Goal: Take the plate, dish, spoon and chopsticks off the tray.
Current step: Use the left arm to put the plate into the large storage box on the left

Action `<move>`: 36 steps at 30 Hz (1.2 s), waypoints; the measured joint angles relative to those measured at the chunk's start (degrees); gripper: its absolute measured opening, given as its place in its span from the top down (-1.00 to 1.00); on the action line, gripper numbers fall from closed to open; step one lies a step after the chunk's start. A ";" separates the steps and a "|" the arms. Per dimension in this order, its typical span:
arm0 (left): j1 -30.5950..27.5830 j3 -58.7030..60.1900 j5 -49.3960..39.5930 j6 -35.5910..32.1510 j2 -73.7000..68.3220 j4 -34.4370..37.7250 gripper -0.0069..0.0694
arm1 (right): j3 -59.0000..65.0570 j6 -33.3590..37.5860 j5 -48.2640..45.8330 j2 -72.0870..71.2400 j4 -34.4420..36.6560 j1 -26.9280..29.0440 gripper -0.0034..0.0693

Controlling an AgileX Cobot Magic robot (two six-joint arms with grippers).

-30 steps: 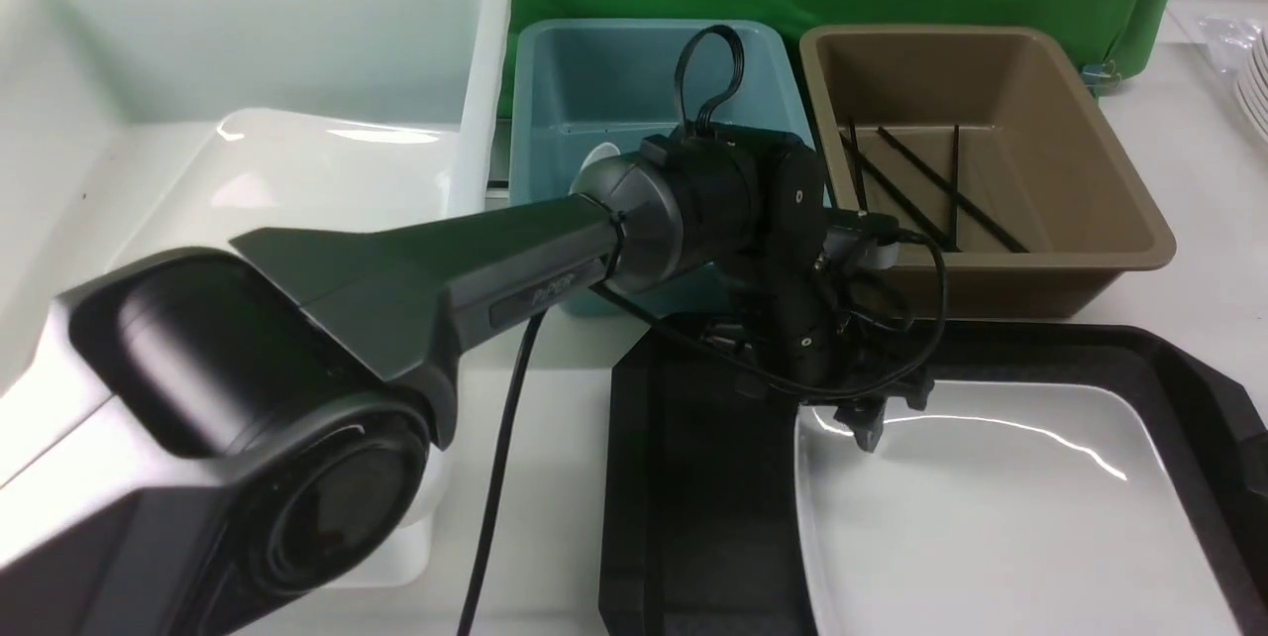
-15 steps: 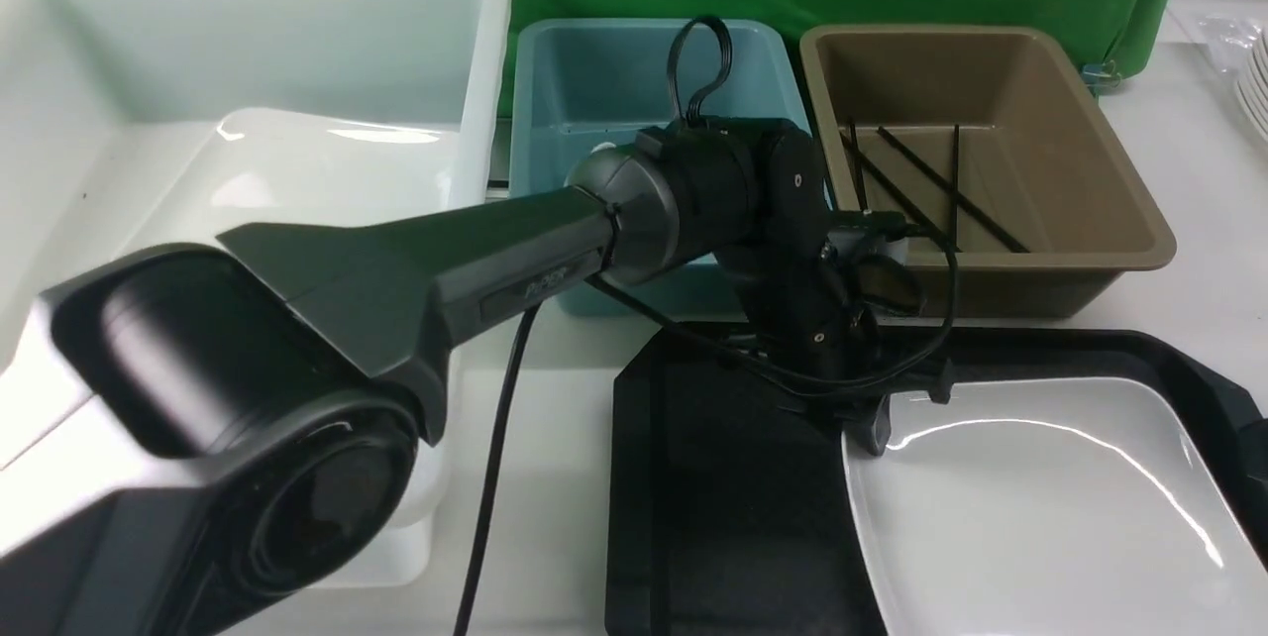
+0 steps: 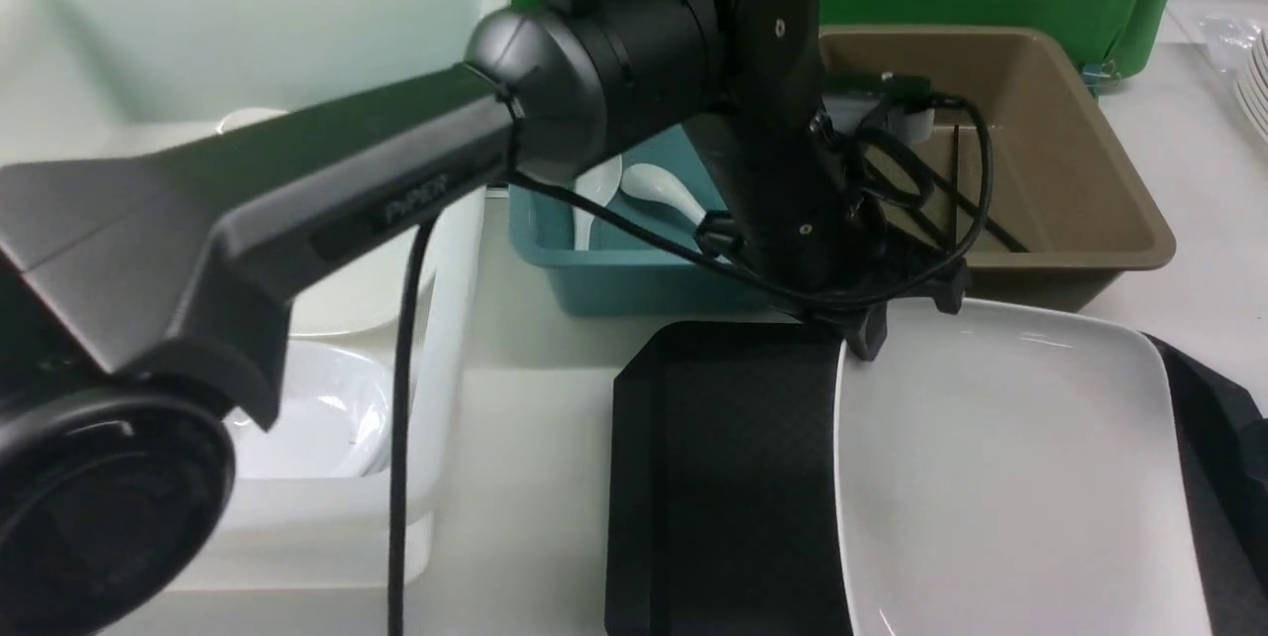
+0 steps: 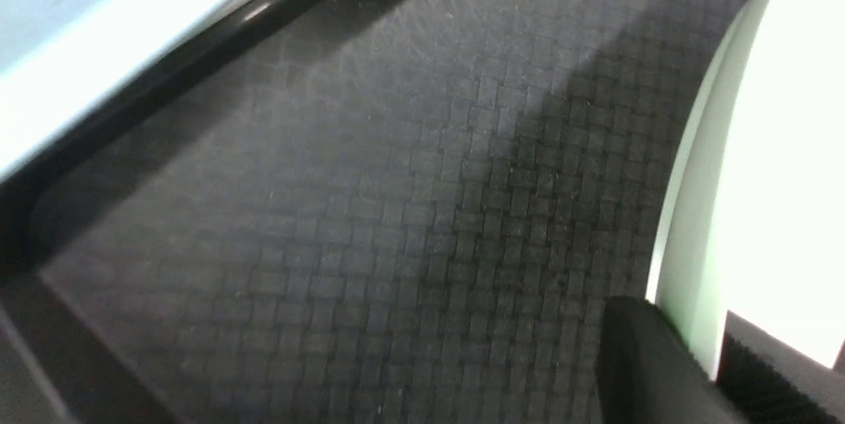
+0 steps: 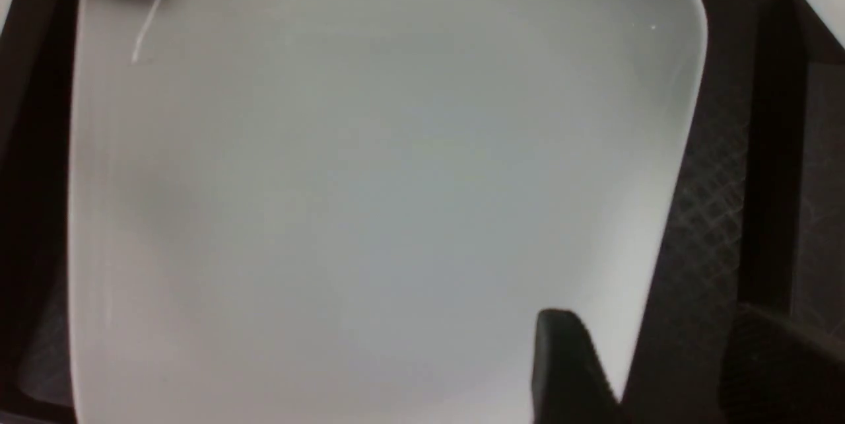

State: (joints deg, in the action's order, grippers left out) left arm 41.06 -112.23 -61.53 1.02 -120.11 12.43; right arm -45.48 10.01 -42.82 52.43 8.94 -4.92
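Front view gives me the left gripper (image 3: 870,331) clamped on the far left corner of the plate (image 3: 1010,477), which covers the right part of the tray (image 3: 733,477). From the left wrist I see its fingers (image 4: 634,364) pinching that white rim above the tray's woven floor. My right gripper (image 5: 653,315) has its jaws apart, high above the plate's right edge. The spoon (image 3: 654,185) lies in the blue tub (image 3: 614,274), the chopsticks (image 3: 1001,232) in the brown tub (image 3: 1090,180).

The only legible marking is the word "PiPER", moulded faintly into the left arm (image 3: 327,190), on its dark forearm.
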 joint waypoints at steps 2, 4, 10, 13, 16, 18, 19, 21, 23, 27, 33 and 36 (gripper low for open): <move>0.00 0.06 -0.18 -0.04 0.76 -0.79 0.77 | 0.00 0.00 0.00 0.00 0.00 0.00 -0.07; 0.00 0.06 -0.38 0.06 1.47 -1.41 0.77 | 0.00 0.00 0.00 0.00 0.00 0.00 -0.07; 0.00 0.06 -0.92 0.28 5.55 -2.45 0.77 | 0.00 0.00 0.05 0.00 0.00 0.00 -0.07; 0.04 0.06 -1.84 0.52 7.32 -3.92 0.77 | 0.00 0.00 0.05 0.00 0.00 -0.07 -0.07; 0.04 0.06 -3.33 1.10 8.74 -6.39 0.77 | 0.00 0.00 0.35 0.00 0.00 -0.07 -0.07; 0.04 0.06 -3.78 1.23 8.94 -7.01 0.77 | 0.00 0.00 0.51 0.00 0.00 -0.07 -0.07; 0.04 0.06 -4.32 1.45 9.16 -7.36 0.77 | 0.00 0.00 0.74 0.00 0.00 -0.07 -0.07; 0.04 0.06 -4.72 1.62 9.16 -8.18 0.77 | 0.00 0.00 1.02 0.00 0.00 -0.07 -0.07; 0.04 0.06 -4.82 1.99 9.16 -9.01 0.77 | 0.00 0.00 1.10 0.00 0.00 -0.07 -0.07; 0.04 -0.60 -5.61 2.57 9.16 -10.60 0.77 | 0.00 0.00 1.12 0.00 0.00 -0.07 -0.07; 0.04 -4.61 -8.12 2.58 9.16 -11.61 0.77 | 0.00 0.00 1.24 0.00 0.00 -0.07 -0.07; 0.04 -6.29 -8.75 2.58 9.16 -12.98 0.76 | 0.00 0.00 1.36 0.00 0.00 -0.07 -0.07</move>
State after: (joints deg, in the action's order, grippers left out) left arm 41.10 -118.52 -70.28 3.60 -110.96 -0.56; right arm -45.48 10.01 -41.45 52.43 8.94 -4.99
